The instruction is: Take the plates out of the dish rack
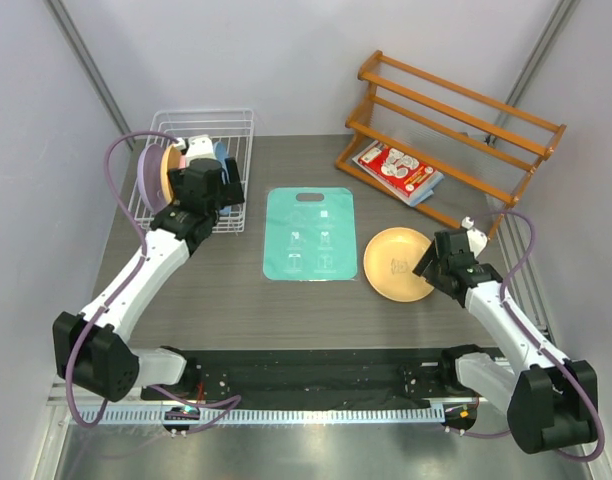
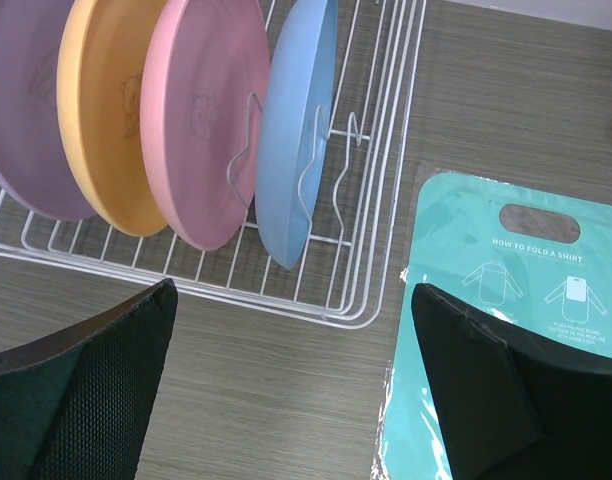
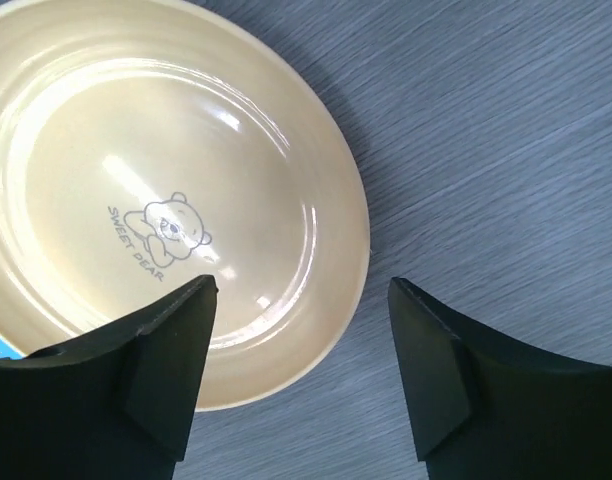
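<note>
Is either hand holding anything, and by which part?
Nothing is held. The left hand is open short of the dish rack; the right hand is open over the edge of the yellow plate, not closed on it.

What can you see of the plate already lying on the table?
The yellow-orange plate is round, shallow, glossy, plastic-looking, with a small bear print and "SWEET DEAR" at its centre. It lies flat, face up, on the grey table just right of the teal mat. The open right gripper hangs over its rim.
</note>
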`<state>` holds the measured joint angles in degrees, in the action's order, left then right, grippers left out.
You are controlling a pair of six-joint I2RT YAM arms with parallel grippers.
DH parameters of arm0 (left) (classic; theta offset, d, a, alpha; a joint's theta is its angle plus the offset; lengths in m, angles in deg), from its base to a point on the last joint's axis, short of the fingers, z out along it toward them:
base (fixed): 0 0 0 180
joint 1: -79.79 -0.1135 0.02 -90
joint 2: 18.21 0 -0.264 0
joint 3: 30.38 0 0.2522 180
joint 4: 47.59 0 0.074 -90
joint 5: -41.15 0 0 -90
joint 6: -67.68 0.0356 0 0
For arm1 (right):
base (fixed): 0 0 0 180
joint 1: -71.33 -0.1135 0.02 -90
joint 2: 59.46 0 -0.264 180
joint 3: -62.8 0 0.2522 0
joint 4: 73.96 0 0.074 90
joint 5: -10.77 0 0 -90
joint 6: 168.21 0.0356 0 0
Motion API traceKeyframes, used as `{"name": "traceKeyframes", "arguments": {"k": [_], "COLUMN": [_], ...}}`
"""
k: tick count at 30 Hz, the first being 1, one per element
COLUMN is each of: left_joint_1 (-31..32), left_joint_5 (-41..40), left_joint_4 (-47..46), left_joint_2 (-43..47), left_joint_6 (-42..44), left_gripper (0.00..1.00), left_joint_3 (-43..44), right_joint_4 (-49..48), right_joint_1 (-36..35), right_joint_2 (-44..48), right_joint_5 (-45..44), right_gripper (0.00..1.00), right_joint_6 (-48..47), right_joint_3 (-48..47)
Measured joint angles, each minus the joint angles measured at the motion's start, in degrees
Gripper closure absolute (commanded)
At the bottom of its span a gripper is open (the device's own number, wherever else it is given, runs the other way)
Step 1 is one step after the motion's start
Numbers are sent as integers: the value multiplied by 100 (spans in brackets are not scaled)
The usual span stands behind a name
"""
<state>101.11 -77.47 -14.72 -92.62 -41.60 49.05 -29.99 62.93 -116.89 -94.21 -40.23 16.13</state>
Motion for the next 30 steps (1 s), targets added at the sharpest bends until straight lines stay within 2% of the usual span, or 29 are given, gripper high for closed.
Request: {"name": "traceKeyframes", "arguments": {"k": [4, 10, 15, 22, 24, 27, 30], "left_joint_1": [-127, -382, -730, -846, -844, -844, -844], "left_joint_5": [94, 188, 188, 166, 168, 164, 138], "left_joint_4": [15, 0, -151, -529, -640, -763, -887], "left_joint_2": [-28, -105, -455, -1244, -1386, -1519, -1650], "left_joint_6": [0, 24, 74, 304, 348, 374, 452], "left_gripper": [1, 0, 1, 15, 15, 26, 41], "left_joint_3": [55, 83, 120, 415, 522, 638, 750], "right_joint_4": [120, 452, 483, 348, 328, 275, 223], "right_joint_1": [0, 0, 0, 0, 0, 0, 0], "right_joint_2": [201, 503, 863, 651, 496, 326, 234], "right_joint_5": [-155, -516, -776, -820, -789, -758, -737], "right_gripper": [12, 11, 11, 11, 11, 11, 11], "right_joint_6": [15, -74, -343, -557, -592, -621, -640], "right_joint_3": [-4, -229, -785, -1019, -1016, -1010, -1001]}}
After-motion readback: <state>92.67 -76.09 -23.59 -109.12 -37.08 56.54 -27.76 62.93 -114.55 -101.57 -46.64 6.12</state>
